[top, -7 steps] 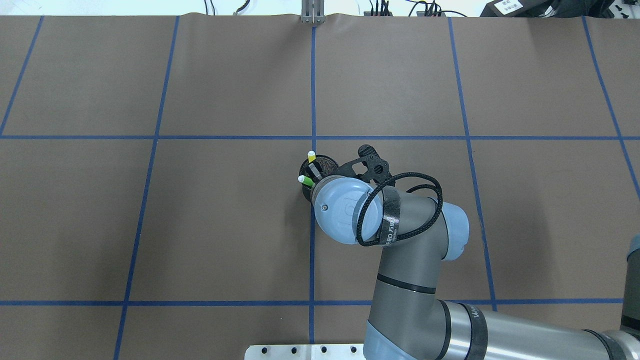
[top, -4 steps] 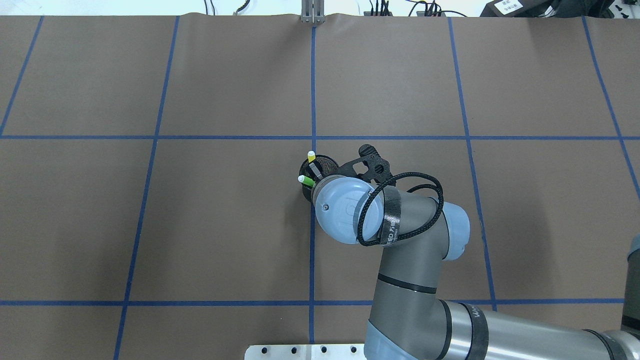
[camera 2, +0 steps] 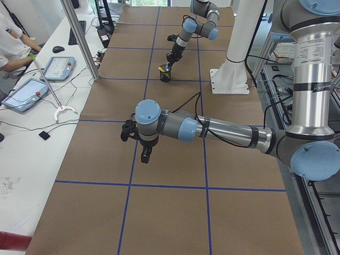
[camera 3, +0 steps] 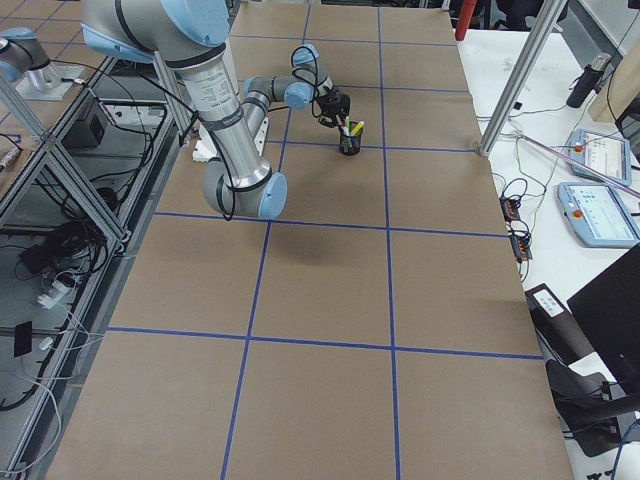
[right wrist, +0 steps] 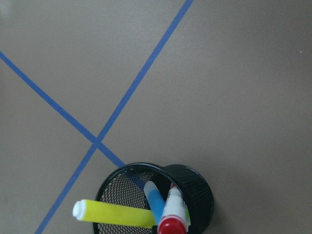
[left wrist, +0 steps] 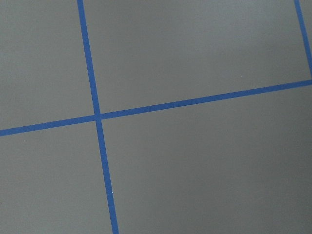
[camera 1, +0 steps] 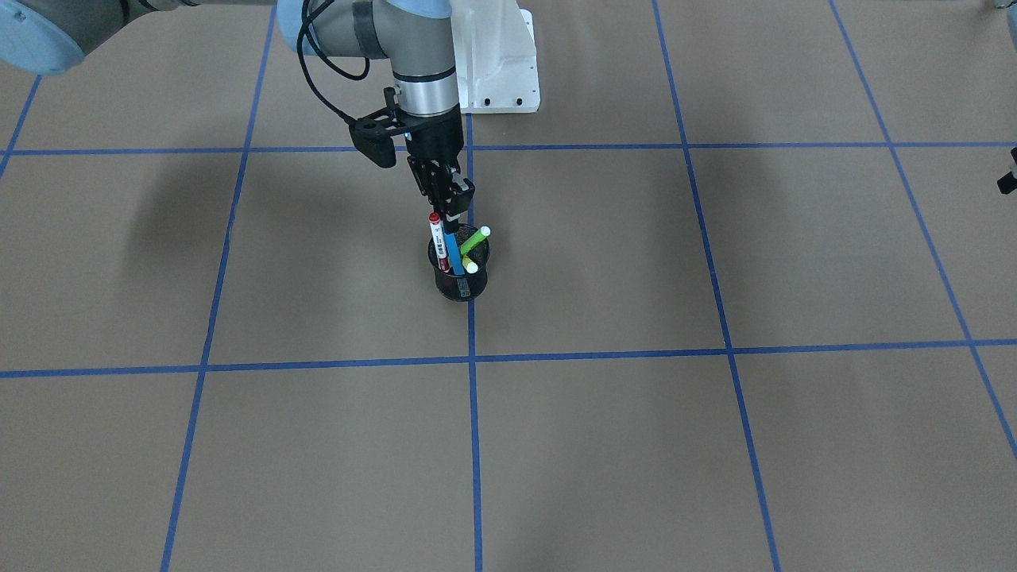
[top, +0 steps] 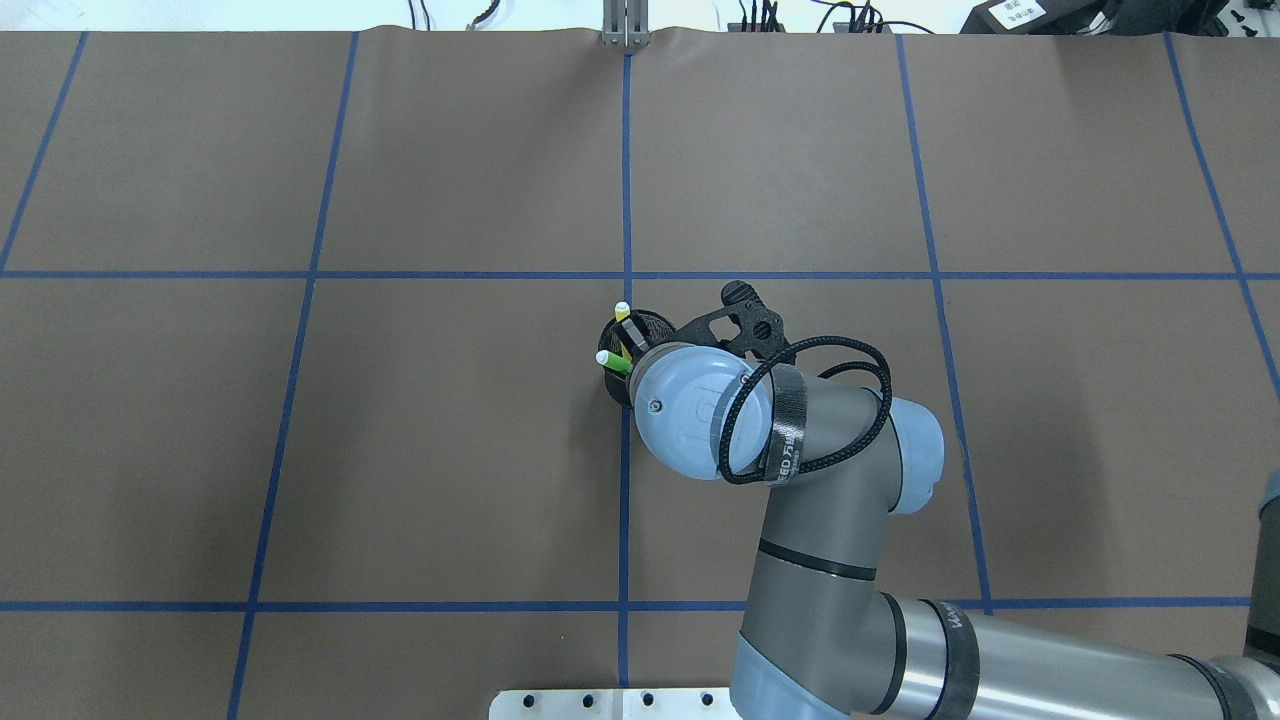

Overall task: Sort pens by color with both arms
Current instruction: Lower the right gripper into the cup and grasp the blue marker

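right arm (top: 830, 520): reaching in over the middle of the table (camera 1: 636, 445), wrist pointing down at a tilt.
right gripper (camera 1: 451, 208): just above the black mesh cup (camera 1: 461, 287); fingers narrow, around the top of the blue pen (camera 1: 453, 248).
blue pen: almost upright, bottom end down inside the cup.
red-capped white pen (camera 1: 435, 236): upright in the cup, just beside the blue pen, red cap on top.
green pen (camera 1: 475, 238): in the cup, leaning out to the robot's left.
yellow pen (right wrist: 117, 213): in the cup, leaning low over the rim, away from the robot.
black mesh cup: standing on a blue tape line (camera 1: 473, 413).
left arm (camera 2: 212, 127): stretched out well above the table, well apart from the cup.
left gripper (camera 2: 146, 155): pointing down over bare brown table; cannot tell if the fingers are wide or narrow.
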### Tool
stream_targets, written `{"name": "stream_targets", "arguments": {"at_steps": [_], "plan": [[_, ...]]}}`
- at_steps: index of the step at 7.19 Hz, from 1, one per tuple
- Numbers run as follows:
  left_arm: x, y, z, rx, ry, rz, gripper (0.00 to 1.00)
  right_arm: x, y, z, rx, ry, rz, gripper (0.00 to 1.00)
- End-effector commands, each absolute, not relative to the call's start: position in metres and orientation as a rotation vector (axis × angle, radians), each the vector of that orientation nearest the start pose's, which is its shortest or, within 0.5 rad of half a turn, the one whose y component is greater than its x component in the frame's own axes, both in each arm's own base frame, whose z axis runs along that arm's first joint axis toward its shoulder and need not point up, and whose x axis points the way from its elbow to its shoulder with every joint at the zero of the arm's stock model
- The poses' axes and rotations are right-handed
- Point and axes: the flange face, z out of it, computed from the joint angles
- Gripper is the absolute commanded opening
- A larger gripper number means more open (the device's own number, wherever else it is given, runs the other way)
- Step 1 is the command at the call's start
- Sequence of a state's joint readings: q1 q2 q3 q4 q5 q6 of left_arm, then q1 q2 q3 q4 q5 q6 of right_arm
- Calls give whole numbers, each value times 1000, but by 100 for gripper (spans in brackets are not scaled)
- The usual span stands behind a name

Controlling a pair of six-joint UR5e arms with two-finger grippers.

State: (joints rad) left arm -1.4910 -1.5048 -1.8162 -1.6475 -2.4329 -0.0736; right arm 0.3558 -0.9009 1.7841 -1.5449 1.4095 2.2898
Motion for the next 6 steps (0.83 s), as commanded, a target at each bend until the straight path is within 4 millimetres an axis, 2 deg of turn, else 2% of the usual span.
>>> {"name": "stream_targets", "arguments": {"at_steps": [1,4,6], "plan": [[-20,-474,554,174,873,116,100,-556,-367,169,-13,-979,1057,0],[-20,-474,553,175,873,117,100,-515,-362,133,40,-1008,997,0],[-20,-474,553,175,873,117,100,-472,-347,108,63,-999,963,0]]}}
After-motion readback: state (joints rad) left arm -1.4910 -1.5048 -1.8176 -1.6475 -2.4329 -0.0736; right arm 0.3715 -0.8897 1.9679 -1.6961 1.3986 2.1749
